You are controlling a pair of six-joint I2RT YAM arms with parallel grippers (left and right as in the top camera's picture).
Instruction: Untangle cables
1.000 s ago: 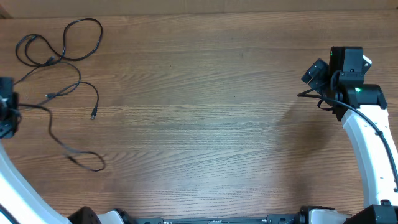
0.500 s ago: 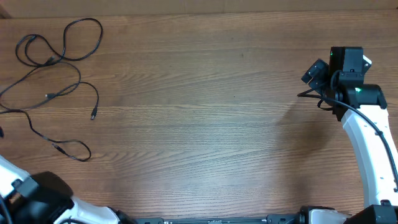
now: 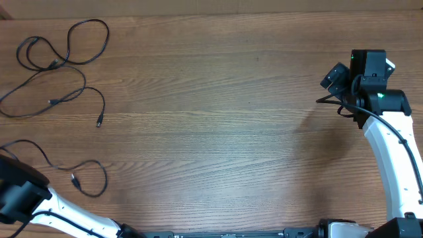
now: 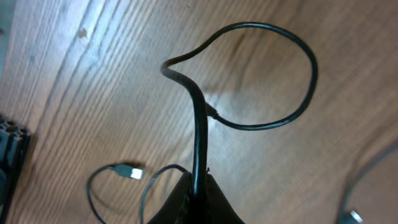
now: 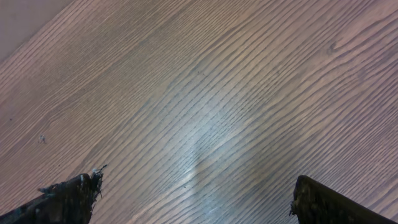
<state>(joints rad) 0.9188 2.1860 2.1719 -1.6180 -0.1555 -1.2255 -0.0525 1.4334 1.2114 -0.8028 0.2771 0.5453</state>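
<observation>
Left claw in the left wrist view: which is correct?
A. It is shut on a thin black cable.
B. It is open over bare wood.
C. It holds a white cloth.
A: the left claw is closed on the black cable, which comes out of its tip and curls into a loop on the table.

Table (image 3: 211,132) — brown wood-grain top, grain running left to right in the overhead view; it fills nearly the whole frame. Pale strip (image 3: 198,5) along its far edge. Small dark specks (image 3: 258,58) on the bare middle of the top. Left wrist view: small brown mark (image 4: 81,32) in the grain, soft glare patch (image 4: 217,102), dark slotted piece (image 4: 11,140) at the lower-left edge — cannot tell what it is. Right wrist view: bare grain with a pale sheen.
</observation>
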